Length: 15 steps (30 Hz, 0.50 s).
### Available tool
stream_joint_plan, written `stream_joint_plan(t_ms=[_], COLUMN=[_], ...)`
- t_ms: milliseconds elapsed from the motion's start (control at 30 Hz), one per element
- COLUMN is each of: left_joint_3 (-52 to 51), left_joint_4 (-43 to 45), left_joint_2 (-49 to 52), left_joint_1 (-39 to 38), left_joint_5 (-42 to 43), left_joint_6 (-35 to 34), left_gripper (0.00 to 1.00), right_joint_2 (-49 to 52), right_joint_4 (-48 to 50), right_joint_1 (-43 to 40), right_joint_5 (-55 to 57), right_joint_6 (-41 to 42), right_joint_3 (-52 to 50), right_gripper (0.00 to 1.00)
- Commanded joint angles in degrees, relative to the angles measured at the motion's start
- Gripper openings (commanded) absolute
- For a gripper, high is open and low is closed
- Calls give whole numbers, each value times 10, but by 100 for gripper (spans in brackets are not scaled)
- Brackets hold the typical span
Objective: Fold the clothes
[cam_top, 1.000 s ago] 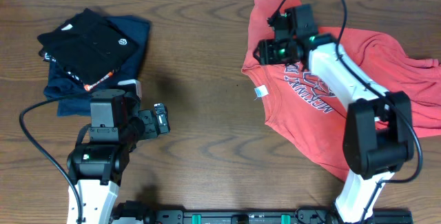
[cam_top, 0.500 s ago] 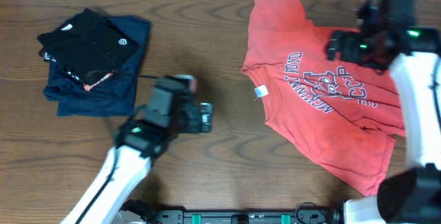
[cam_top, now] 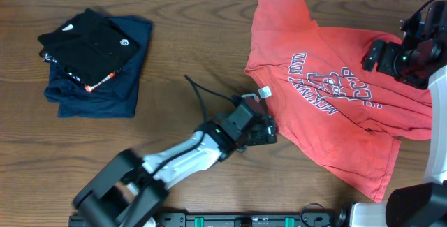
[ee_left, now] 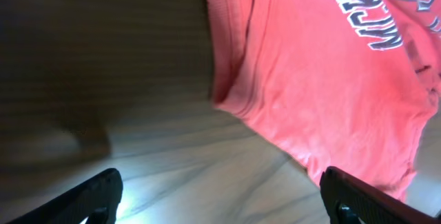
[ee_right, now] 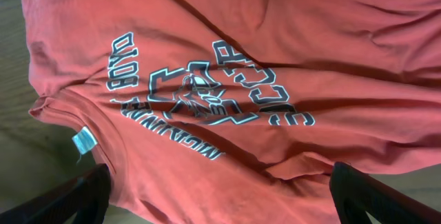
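The left gripper [cam_top: 268, 130] is seen spread wide in its wrist view, with bare wood between the fingers; nothing is grasped. It is stretched low across the table [cam_top: 195, 38] and is set just beside the near edge of the coral-red T-shirt [cam_top: 328, 122], a little below the white neck label [cam_top: 264, 93]. Whether cloth is touched cannot be told from the overhead view. The ribbed neckline [ee_left: 227, 79] is shown ahead of the fingers, apart from them.

The right gripper [cam_top: 371, 56] is likewise spread and empty, and is held above the shirt near the far end of the chest lettering [ee_right: 207, 96]. The whole print is taken in by its camera, so it is judged to be clear of the fabric.

The T-shirt is laid out unfolded on the right half of the table, print upward, askew to the table edges and creased across the body. No fold is judged to be made yet.

From here, several faults may be expected. If the left fingers are closed where they stand, wood may be pinched instead of cloth, or only the top layer of the neckline may be caught. If one side is lifted alone, the shirt may be dragged rather than folded. If the creases are not smoothed first, they may be pressed into a crooked fold.
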Motion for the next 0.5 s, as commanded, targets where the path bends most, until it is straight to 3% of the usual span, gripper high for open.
stream_joint_plan(t_ms=[0,200,400,433,467], left_joint_3=[6,7,7,7,7], left_joint_4=[53,233,316,317,316], left_joint_2=[38,126,202,208,211], left_joint_1=[-15,-28,-28,-26,-25], left_joint_5=[0,-5,-11,-17,-23], left_joint_6=[-99,-145,-210,-210,-209], left_gripper=[92,85,77,68,51], right_joint_2=[-8,-8,-8,-8,-8], right_joint_4=[-5,-9,-14,-15,-16], right_joint_1=[-4,-4,-4,-4,-4], right_joint_5=[-1,-1,-1,-1,-1], right_joint_6=[-12,-12,-12,-12,-12], right_joint_3=[9,9,9,9,9], right_gripper=[99,99,99,99,99])
